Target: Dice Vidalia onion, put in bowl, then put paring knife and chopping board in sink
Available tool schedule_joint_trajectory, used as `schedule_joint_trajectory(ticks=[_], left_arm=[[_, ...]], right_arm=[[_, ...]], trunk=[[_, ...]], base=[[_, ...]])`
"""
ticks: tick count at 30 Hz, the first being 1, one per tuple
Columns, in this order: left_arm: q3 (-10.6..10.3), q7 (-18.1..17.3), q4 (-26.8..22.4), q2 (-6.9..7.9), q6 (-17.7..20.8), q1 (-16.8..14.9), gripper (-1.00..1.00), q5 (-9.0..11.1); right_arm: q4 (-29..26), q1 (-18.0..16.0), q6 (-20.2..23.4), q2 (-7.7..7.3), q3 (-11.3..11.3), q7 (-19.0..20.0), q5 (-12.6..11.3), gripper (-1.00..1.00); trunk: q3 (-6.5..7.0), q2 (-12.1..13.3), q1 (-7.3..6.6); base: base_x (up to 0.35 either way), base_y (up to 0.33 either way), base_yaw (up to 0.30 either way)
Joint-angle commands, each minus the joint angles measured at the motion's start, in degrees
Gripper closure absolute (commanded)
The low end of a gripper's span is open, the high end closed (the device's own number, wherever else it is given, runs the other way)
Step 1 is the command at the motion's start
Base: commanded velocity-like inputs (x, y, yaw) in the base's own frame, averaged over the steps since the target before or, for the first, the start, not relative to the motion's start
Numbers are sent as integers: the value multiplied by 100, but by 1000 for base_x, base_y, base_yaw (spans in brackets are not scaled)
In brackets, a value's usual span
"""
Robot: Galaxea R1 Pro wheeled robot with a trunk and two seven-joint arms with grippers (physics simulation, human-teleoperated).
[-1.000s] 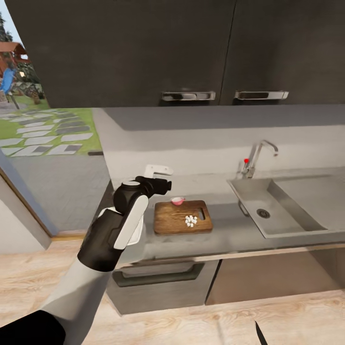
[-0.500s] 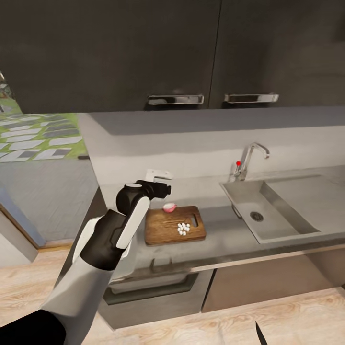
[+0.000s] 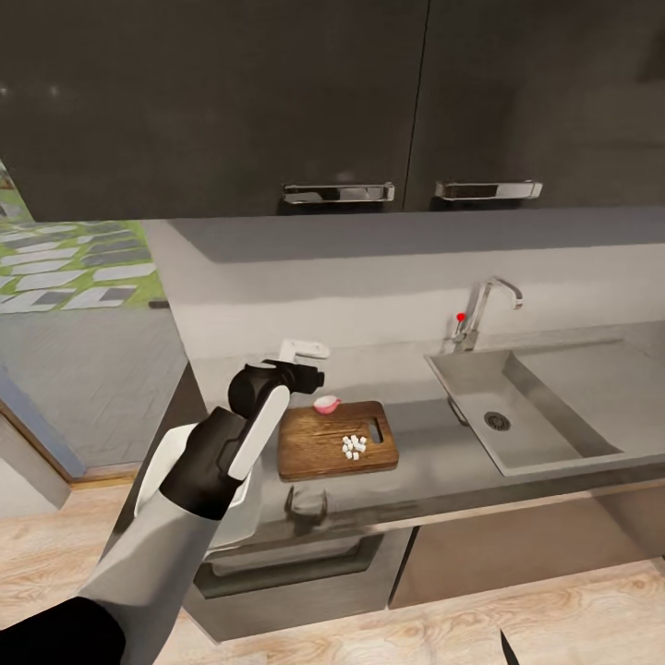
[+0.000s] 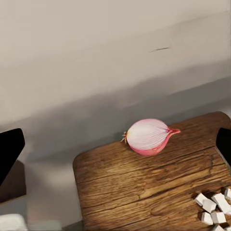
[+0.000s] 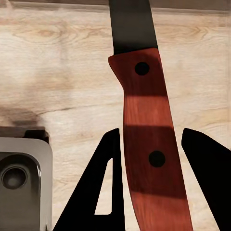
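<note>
Facing the grey countertop (image 3: 443, 466) under dark cabinets (image 3: 277, 102); I see chopping board (image 3: 314, 448) carrying diced onion (image 3: 353, 446) and half Vidalia onion (image 4: 148, 136). Sink (image 3: 554, 406) alongside. Left gripper (image 3: 300, 356) spread wide; right gripper (image 5: 151, 144) clamps paring knife (image 5: 144, 110) over wood floor (image 5: 57, 72).

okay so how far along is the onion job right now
Partly diced: diced onion and an uncut onion half sit on the chopping board. The right gripper holds the paring knife. Left: cubes into the bowl, knife and board into the sink.
</note>
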Motion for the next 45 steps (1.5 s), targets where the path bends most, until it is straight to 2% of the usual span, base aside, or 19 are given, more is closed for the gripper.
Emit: schedule_joint_trajectory(ticks=[1, 6, 20, 26, 33, 45], left_arm=[[-6, 59, 37, 1, -30, -6, -100, 60], [-6, 59, 194, 0, -190, -5, -100, 64], [-6, 59, 285, 0, -201, -5, -100, 68], [-13, 59, 391, -3, -201, 2, -100, 68], [-14, 59, 450, -8, -201, 4, -100, 68], [-14, 59, 452, -8, -201, 4, -100, 68]], right_arm=[[-42, -9, -36, 0, -29, 61, -27, 100], [-169, 3, -36, 0, -36, 64, -20, 100], [-341, 67, -21, 9, -41, 82, -20, 100], [-613, 109, 13, 10, -90, 472, -20, 100], [-628, 111, 817, 4, -106, 569, -27, 100], [-596, 111, 975, -10, -107, 583, -98, 100]], trunk=[[-13, -13, 4], [-13, -13, 4], [-13, -13, 4], [-13, -13, 4], [-13, -13, 4], [-13, -13, 4]], base=[[0, 0, 0], [39, 0, 0], [164, 0, 0], [3, 0, 0], [0, 0, 0], [0, 0, 0]])
